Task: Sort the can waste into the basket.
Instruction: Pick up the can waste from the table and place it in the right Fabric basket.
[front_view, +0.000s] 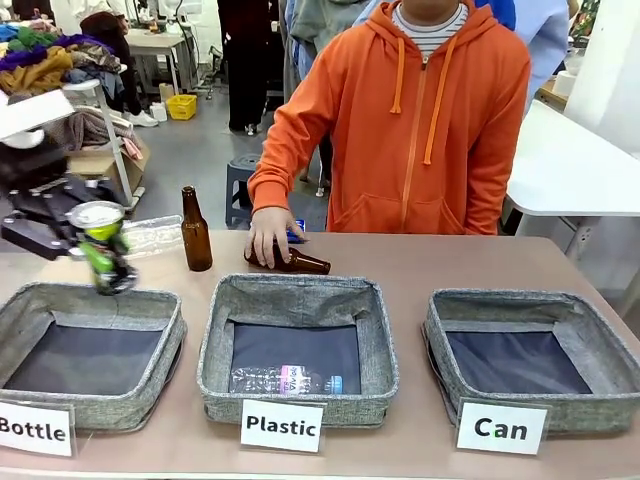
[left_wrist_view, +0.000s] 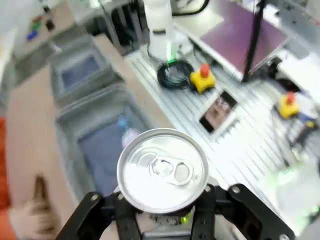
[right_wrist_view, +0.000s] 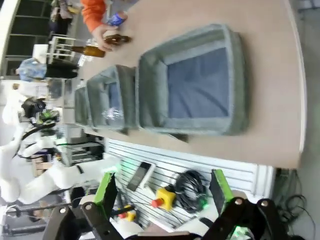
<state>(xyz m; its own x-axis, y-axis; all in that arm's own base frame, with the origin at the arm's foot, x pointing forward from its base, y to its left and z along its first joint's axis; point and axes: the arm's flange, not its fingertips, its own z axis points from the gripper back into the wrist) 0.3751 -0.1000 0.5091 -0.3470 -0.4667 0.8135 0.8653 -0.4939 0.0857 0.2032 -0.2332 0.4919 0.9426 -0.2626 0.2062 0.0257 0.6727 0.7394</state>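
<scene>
A dark and green crushed can (front_view: 103, 250) with a silver round top hangs tilted above the far rim of the basket marked "Bottle". My left gripper (front_view: 88, 240) is shut on it. In the left wrist view the can's silver top (left_wrist_view: 162, 167) sits between the black fingers (left_wrist_view: 210, 210). The basket (front_view: 530, 360) with the "Can" card stands at the right with nothing in it, and it is large and near in the right wrist view (right_wrist_view: 235, 75). My right gripper (right_wrist_view: 162, 197) is open over the robot's side of the table. A blue can (front_view: 298, 231) lies behind the person's hand.
The person's hand (front_view: 266, 232) rests on a lying brown bottle (front_view: 300, 263). Another brown bottle (front_view: 195, 230) stands upright beside a clear plastic bottle (front_view: 152, 236). The "Plastic" basket (front_view: 296, 300) holds a plastic bottle (front_view: 285, 380). The "Bottle" basket (front_view: 90, 305) is at the left.
</scene>
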